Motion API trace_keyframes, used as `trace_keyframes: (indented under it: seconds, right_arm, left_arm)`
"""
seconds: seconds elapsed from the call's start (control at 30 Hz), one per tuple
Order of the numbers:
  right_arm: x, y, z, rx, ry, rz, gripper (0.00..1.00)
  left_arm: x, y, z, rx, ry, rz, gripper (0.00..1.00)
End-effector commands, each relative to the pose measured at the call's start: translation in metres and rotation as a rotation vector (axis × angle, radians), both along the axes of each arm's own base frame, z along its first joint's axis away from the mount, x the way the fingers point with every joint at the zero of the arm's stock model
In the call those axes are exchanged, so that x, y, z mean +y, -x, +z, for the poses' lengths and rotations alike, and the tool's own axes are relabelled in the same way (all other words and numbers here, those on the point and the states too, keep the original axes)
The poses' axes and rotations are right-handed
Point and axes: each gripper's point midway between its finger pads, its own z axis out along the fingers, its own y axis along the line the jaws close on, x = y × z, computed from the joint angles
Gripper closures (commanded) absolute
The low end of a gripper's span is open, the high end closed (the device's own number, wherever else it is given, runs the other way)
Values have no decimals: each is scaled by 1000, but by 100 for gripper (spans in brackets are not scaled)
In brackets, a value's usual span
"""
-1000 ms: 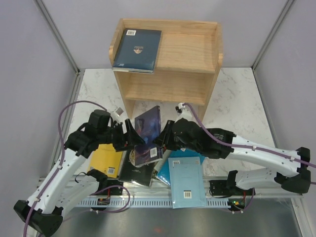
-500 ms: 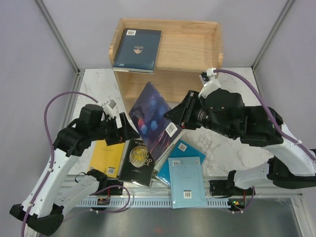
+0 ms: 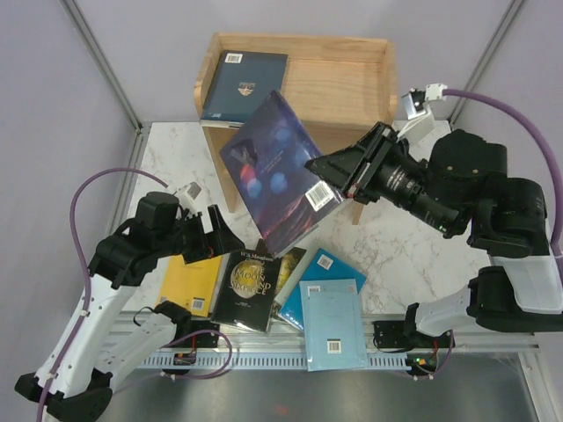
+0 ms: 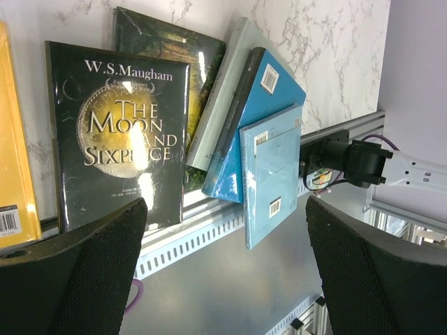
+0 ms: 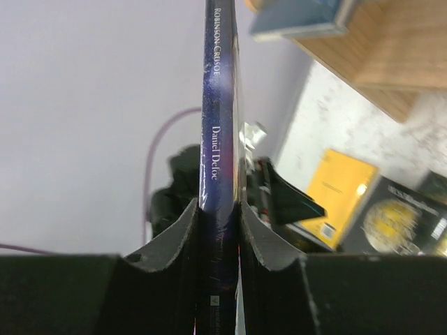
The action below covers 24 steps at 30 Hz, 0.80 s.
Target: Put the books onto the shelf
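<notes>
My right gripper (image 3: pixel 339 176) is shut on the edge of a dark blue-purple book (image 3: pixel 271 171), holding it tilted in the air in front of the wooden shelf (image 3: pixel 339 88). In the right wrist view its spine (image 5: pixel 218 105) stands clamped between the fingers (image 5: pixel 180 237). A navy book (image 3: pixel 244 86) lies on the shelf's top left. My left gripper (image 3: pixel 227 239) hangs open and empty over the yellow book (image 3: pixel 187 283). Beside it lie the black gold-titled book (image 4: pixel 122 132), a green illustrated one (image 4: pixel 181 49), a pale one (image 4: pixel 223 91), a teal one (image 4: pixel 262 105) and a light blue one (image 4: pixel 272 167).
The light blue book (image 3: pixel 332 327) overhangs the slotted metal rail (image 3: pixel 264 356) at the table's near edge. The shelf's lower tier (image 3: pixel 290 154) opens toward the arms. Grey walls close in both sides. Purple cables loop off both arms.
The right arm has lifted the dark blue-purple book off the pile, up and back toward the shelf. The left gripper opened wider and drew back to the left.
</notes>
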Motion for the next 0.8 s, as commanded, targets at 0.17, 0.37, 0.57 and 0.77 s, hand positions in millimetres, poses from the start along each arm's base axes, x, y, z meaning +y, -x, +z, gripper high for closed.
trace_keyframes:
  seconds: [0.17, 0.37, 0.57, 0.77]
  right_arm:
    - [-22, -34, 118, -214, -386, -237, 100]
    - [-19, -85, 138, -291, -438, -418, 100]
    - [2, -151, 128, -253, -525, -440, 100]
    - [21, -196, 102, -193, -543, -454, 100]
  left_arm:
    - [-10, 2, 2, 22, 57, -30, 4]
    - [-20, 9, 7, 49, 117, -65, 5]
    - [-23, 15, 12, 60, 148, -92, 5]
    - [-21, 22, 14, 55, 157, -95, 6]
